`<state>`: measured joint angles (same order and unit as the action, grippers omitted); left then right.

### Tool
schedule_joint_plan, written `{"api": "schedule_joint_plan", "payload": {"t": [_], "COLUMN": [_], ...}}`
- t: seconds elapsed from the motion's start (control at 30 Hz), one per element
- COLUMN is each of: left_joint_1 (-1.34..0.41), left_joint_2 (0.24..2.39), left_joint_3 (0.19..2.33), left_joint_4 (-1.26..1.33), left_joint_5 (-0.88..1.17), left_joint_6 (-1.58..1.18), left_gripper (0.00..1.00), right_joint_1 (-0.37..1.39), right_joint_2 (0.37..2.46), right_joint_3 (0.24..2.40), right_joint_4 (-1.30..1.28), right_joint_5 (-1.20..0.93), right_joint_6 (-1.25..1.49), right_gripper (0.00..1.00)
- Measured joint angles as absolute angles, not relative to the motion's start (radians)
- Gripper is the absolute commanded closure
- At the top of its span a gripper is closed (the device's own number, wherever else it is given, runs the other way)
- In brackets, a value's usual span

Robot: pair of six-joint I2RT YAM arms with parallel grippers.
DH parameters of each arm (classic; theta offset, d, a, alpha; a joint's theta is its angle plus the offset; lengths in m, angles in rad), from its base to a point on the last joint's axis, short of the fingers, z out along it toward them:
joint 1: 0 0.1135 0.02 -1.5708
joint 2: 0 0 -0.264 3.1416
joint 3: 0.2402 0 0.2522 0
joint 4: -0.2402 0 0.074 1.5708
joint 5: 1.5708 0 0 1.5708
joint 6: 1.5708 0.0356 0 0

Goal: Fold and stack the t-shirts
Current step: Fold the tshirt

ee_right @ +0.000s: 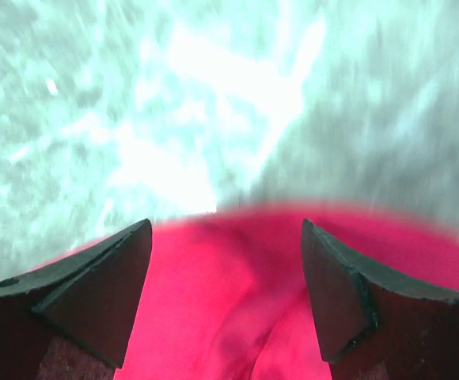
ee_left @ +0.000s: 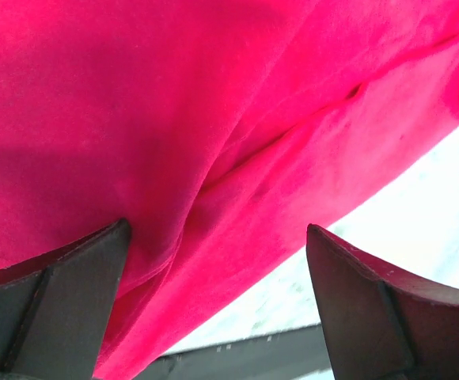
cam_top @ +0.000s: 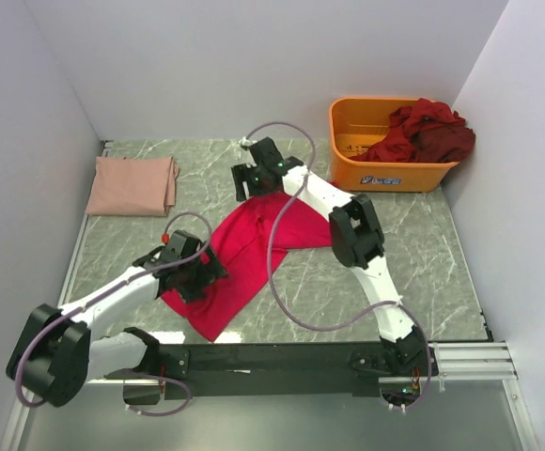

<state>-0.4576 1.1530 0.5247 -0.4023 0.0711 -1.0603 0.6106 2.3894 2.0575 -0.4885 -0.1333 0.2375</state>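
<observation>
Tabletop of grey-green marbled stone finish (cam_top: 423, 272) fills the floor of a small booth, closed in by plain pale walls (cam_top: 254, 56) on the far side and on both flanks. A black rail (cam_top: 272, 357) runs along the near edge and carries both arm bases.

At the far right corner stands an orange rectangular plastic bin (cam_top: 348, 122), with a heap of dark maroon cloth t-shirts (cam_top: 428, 132) piled inside it toward its right end. A small white label with blue print (cam_top: 382, 178) sits on the bin's front wall; the writing is too small to read.

At the far left lies a pale dusty pink t-shirt (cam_top: 132, 185), folded into a flat rectangle.

A bright pinkish-red t-shirt (cam_top: 244, 254) lies spread and creased mid-table, slanting from near left to far right. The left gripper (cam_top: 197, 272) is over its near-left part, fingers spread apart with the cloth beneath them in the left wrist view (ee_left: 218, 261). The right gripper (cam_top: 258, 178) is at the shirt's far edge, fingers likewise parted, red cloth under them and bare table beyond (ee_right: 225, 269).
</observation>
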Motion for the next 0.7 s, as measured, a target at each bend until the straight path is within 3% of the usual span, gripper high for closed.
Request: {"api": "schedule_joint_plan", "payload": {"t": [0.13, 0.27, 0.43, 0.6, 0.7], "left_joint_1": [-0.482, -0.505, -0.534, -0.547, -0.552], "left_joint_2": [1.114, 1.116, 1.117, 1.127, 1.172], "left_joint_3": [0.494, 0.493, 0.557, 0.702, 0.773], "left_joint_4": [-0.410, -0.409, -0.498, -0.577, -0.617], "left_joint_5": [0.105, 0.134, 0.115, 0.046, -0.001], "left_joint_6": [-1.083, -1.085, -1.050, -0.976, -0.928], "left_gripper": [0.01, 0.01, 0.01, 0.01, 0.01], "right_joint_1": [0.593, 0.553, 0.503, 0.500, 0.508], "right_joint_2": [2.516, 2.516, 2.279, 1.824, 1.740], "right_joint_3": [2.287, 2.300, 1.953, 1.418, 1.319], "right_joint_4": [-0.567, -0.616, -0.603, -0.501, -0.488], "right_joint_5": [-0.185, -0.211, -0.151, -0.068, -0.036], "right_joint_6": [0.125, 0.097, 0.164, 0.309, 0.356], "right_gripper": [0.17, 0.17, 0.15, 0.14, 0.14]}}
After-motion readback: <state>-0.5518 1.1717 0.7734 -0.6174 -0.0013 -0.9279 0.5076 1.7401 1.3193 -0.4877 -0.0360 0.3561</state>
